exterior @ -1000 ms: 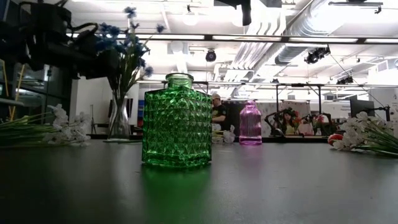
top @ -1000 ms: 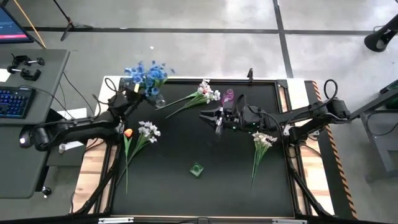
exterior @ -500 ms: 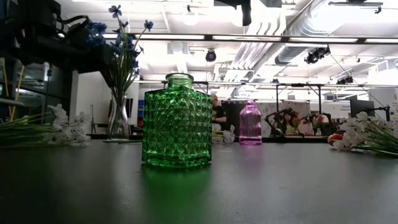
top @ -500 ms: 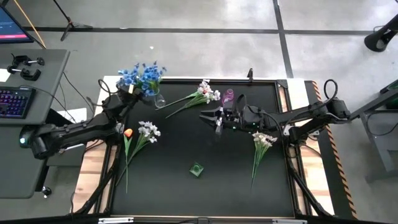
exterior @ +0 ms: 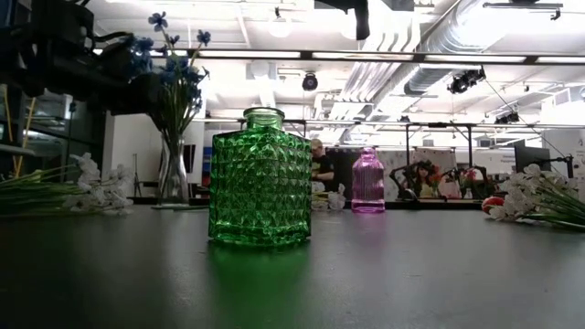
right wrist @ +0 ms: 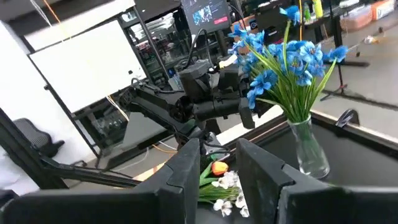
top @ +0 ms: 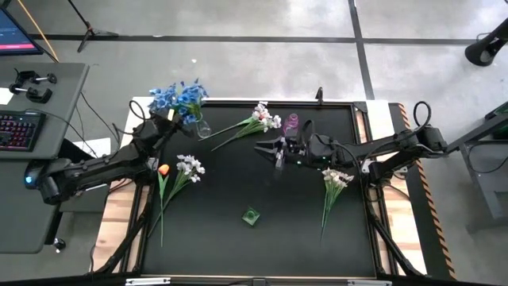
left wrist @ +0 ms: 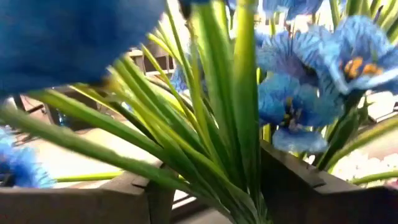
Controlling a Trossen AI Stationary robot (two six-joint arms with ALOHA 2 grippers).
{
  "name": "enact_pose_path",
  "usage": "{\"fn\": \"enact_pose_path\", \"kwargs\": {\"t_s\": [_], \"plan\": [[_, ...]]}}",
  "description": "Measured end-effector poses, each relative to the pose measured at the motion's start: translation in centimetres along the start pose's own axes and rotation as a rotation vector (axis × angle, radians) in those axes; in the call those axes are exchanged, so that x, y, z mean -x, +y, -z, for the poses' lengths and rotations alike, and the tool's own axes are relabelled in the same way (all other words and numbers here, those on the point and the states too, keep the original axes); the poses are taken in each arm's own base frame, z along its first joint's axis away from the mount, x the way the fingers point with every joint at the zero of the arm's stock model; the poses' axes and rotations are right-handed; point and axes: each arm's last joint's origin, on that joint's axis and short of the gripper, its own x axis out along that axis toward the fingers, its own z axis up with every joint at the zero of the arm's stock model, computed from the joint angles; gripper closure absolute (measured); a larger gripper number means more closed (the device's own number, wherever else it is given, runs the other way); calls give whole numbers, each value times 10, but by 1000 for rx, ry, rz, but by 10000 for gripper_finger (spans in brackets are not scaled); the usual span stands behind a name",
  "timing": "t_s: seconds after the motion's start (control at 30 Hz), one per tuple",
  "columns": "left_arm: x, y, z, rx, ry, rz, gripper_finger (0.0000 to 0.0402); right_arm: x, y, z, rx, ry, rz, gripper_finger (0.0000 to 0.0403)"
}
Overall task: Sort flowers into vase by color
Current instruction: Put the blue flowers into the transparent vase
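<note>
Left gripper (top: 165, 119) is at the far left corner of the table (top: 262, 246), beside the blue flowers (top: 178, 97). These stand in a clear glass vase (exterior: 174, 174); stems in the vase, blossoms above it. In the left wrist view green stems run down between the two dark fingers (left wrist: 298, 186); whether the jaws grip them, cannot tell.

Right gripper (top: 270, 148) hovers over the middle of the table, toward the far edge, just beside the small pink bottle (top: 291, 122). Jaws stand narrowly apart, holding nothing; the right wrist view shows an open gap between the fingers (right wrist: 261, 171).

White-pink bunch (top: 258, 119) lies flat near the far edge, left of the pink bottle. Second white bunch (top: 188, 168) lies near the left edge, with an orange tulip (top: 163, 169) just beside it. Third white bunch (top: 333, 184) lies toward the right edge, under the right arm. Green bottle (top: 252, 215) stands upright and alone, nearer the front edge, well apart from all flowers.
</note>
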Motion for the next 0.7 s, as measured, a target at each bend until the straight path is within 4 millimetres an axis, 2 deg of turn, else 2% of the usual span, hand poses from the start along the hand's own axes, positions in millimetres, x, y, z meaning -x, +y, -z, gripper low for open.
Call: {"fn": "enact_pose_path", "kwargs": {"t_s": [0.13,0.2,0.4,0.53,0.7], "plan": [[1,1,-2,9,-17,-1,213,-13,-14,7,-70,13,51,308],[2,1,-3,12,-23,-3,213,-28,-23,12,-89,40,55,308],[2,1,-4,16,-29,-5,213,-99,-44,23,-56,130,-7,308],[2,1,-4,16,-29,-5,213,-147,-63,32,-33,189,19,307],[2,2,-4,38,-34,-5,213,-194,-88,40,-24,264,-7,270]]}}
